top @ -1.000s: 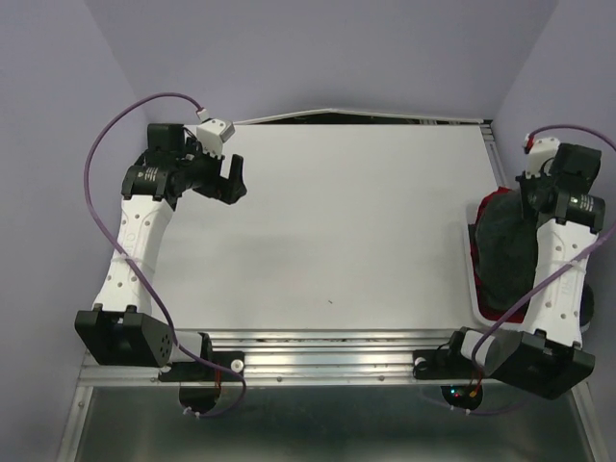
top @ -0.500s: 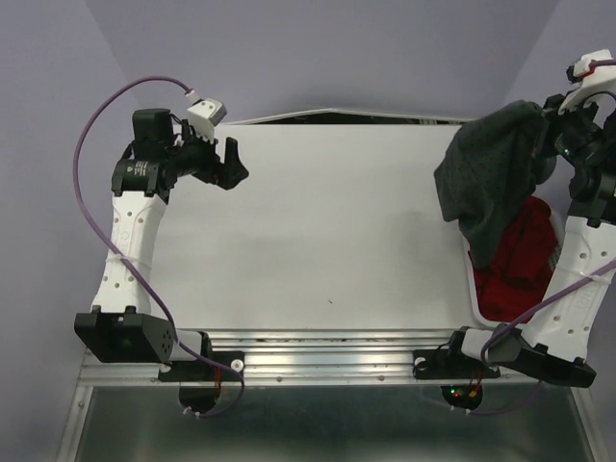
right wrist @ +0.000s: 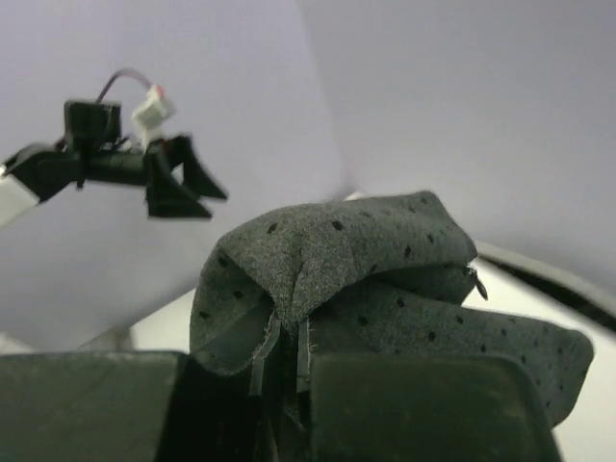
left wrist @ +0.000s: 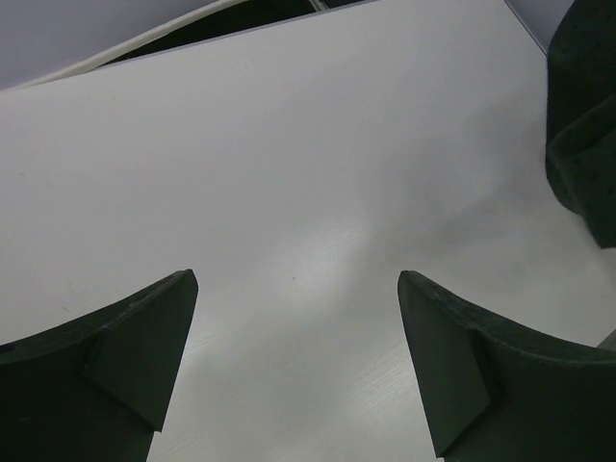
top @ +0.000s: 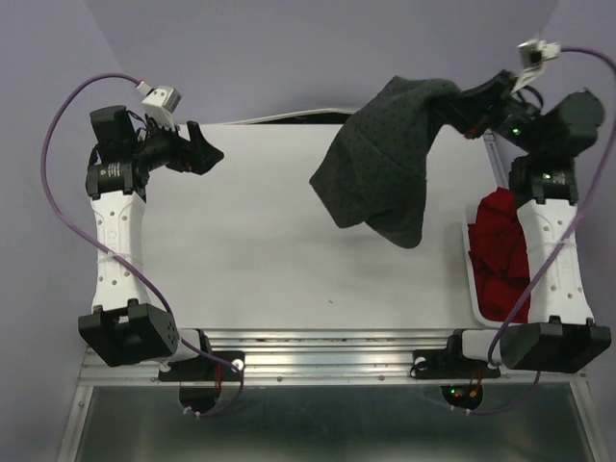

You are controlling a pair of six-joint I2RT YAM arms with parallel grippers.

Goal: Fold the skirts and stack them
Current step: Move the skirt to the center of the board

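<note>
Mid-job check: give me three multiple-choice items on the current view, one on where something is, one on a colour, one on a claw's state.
1. Where is the red skirt?
A. in the white basket at the right edge of the table
B. flat mid-table
C. on the floor

2. What colour is the cloth that the right claw holds?
A. red
B. dark grey with small dots
C. white

3. How is the left claw?
A. shut on cloth
B. open, empty
C. out of view

Answers:
1 A, red cloth sits bunched inside the basket rim.
2 B, the grey skirt hangs from it above the table.
3 B, its fingers stand apart with bare table between.
</note>
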